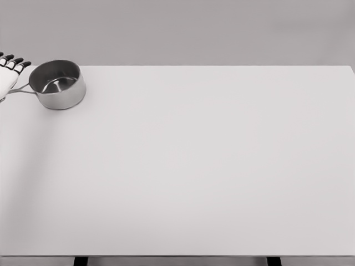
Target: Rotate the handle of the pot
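Note:
A small steel pot [57,84] stands upright near the table's far left corner, empty inside. Its thin handle [20,90] points left toward the picture's edge. My left hand [9,72] shows at the far left edge, white with dark fingertips [16,61], fingers extended and spread. It sits right at the handle, with the handle running along its lower side; nothing is grasped as far as I can see. Most of the hand is cut off by the frame. The right hand is out of sight.
The white table [194,166] fills most of the view, with its far edge at the top and its front edge near the bottom. Two dark legs [81,261] show below the front edge.

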{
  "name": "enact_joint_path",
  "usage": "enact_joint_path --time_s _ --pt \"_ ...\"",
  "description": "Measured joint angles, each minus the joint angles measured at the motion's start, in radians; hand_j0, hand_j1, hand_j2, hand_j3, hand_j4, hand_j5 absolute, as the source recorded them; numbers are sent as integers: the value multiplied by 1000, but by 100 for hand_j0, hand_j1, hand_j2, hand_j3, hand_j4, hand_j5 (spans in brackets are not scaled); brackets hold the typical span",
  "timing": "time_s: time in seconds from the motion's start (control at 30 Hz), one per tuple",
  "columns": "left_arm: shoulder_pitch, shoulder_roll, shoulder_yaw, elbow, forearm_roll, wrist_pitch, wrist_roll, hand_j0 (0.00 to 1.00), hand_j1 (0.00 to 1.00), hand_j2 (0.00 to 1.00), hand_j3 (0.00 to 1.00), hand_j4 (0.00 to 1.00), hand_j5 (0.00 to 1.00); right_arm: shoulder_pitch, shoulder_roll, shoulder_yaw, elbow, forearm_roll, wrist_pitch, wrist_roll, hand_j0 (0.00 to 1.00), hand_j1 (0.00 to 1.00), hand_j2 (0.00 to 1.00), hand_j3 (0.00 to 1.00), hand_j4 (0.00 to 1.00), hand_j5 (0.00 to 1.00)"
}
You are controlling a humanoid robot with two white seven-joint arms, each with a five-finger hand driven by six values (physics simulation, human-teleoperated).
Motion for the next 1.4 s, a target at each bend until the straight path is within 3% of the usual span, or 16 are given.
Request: enact_joint_path --time_s 1.4 --pt "-35 -52 0 67 -25 0 -1 100 100 100 100 100 100 0 0 0 0 0 0 0 100 100 100 100 100 100"
